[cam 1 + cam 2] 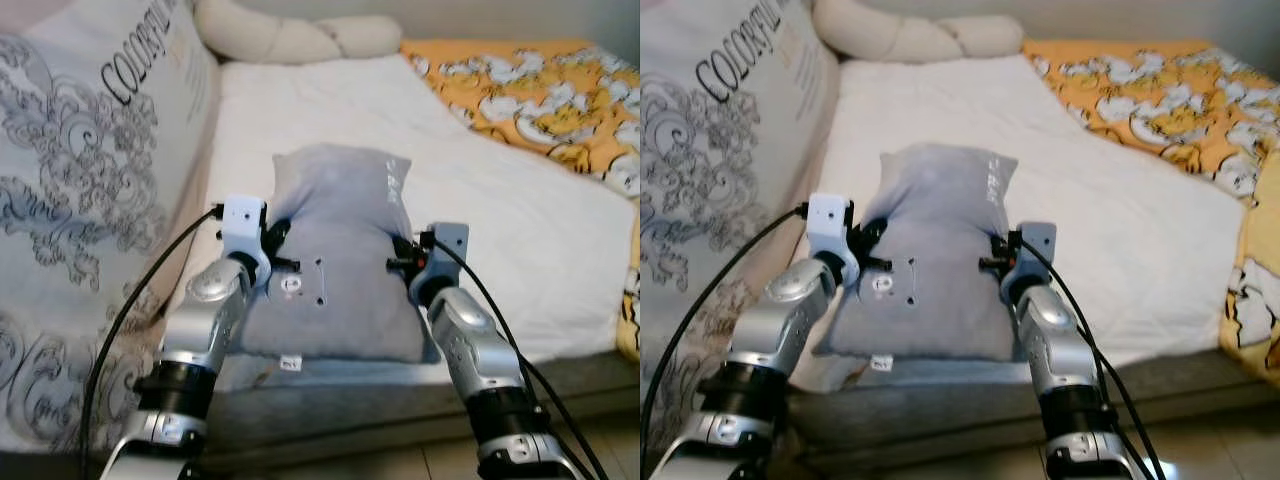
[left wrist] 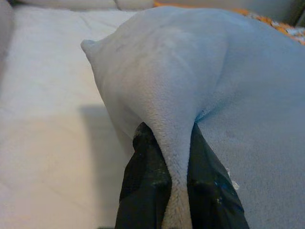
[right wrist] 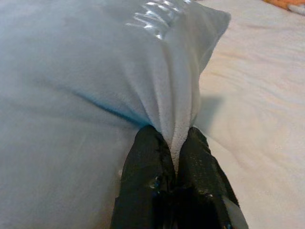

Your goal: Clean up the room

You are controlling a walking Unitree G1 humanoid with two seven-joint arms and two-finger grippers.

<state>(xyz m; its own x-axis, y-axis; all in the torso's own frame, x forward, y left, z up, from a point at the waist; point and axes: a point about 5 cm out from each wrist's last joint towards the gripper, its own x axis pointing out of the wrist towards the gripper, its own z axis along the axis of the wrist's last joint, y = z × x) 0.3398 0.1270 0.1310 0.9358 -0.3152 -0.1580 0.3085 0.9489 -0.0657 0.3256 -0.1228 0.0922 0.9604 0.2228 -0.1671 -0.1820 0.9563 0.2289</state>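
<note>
Soft grey plush pillow (image 1: 335, 260) lies at the white bed (image 1: 500, 220) near edge. Left claw (image 2: 177, 191) at 9 o'clock, right claw (image 3: 175, 176) at 3, each pinched tight on pillow fabric. Carrying step, probably; next calls for a carry toward 9.

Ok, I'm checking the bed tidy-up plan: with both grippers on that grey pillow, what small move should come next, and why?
Probably lift the grey pillow a little and carry it left to the big patterned cushion. The left gripper and right gripper each pinch a fold of its fabric at opposite sides, so the hold looks ready. It lies near the foot edge of the white mattress, away from the cream pillow.
</note>
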